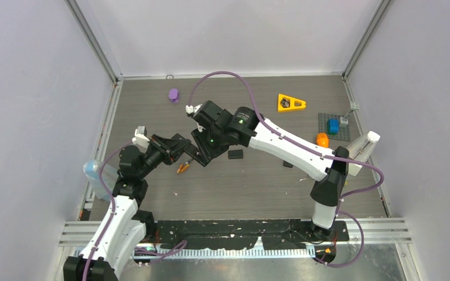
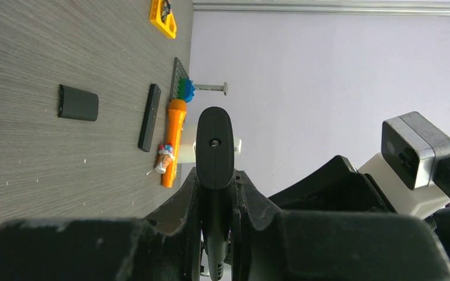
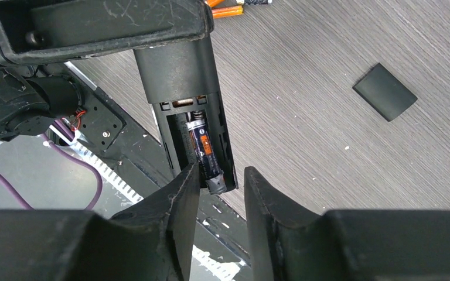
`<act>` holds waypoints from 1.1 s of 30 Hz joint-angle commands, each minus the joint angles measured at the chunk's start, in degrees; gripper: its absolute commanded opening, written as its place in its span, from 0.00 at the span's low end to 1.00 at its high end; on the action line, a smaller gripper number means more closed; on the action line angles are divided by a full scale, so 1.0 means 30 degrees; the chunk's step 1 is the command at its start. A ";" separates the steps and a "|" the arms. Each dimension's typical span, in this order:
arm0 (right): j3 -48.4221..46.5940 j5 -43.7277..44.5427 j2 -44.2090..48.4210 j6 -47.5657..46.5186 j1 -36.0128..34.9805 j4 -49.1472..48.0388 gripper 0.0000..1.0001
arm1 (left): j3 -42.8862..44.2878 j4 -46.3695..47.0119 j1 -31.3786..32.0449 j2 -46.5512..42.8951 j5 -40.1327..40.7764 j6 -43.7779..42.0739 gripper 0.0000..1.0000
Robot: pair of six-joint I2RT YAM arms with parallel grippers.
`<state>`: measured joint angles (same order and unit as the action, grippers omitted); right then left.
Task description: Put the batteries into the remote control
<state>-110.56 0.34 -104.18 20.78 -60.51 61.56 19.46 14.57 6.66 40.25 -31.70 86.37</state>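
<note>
the left arm point(image 1: 117, 213) reaches inward, the left gripper point(image 2: 214, 175) clamped tight on a remote point(image 2: 214, 137). the right arm point(image 1: 293, 149) stretches across to meet it, the right gripper point(image 3: 222, 172) tilted down, jaws slightly parted.

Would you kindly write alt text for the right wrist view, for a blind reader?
A dark battery with an orange label lies in the open compartment of a black remote control gripped by the left end effector. The right end effector hangs open at the remote's near end; a black cover and orange batteries lie on the table.
</note>
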 commanded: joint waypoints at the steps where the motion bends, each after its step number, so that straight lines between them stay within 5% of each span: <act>1: 0.0289 0.0182 0.1085 0.0157 0.0177 -0.0732 0.40 | 0.0086 0.1242 0.0052 -0.0098 -0.0139 0.0218 0.00; 33: 0.2475 -0.2057 0.2077 0.0405 0.1245 -0.3834 0.44 | 0.0309 0.1730 0.0038 0.0597 -0.0288 -0.0224 0.00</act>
<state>-102.56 -6.35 -97.30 21.61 -56.97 52.88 19.46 16.12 6.68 41.93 -31.57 86.37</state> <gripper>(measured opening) 0.442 0.174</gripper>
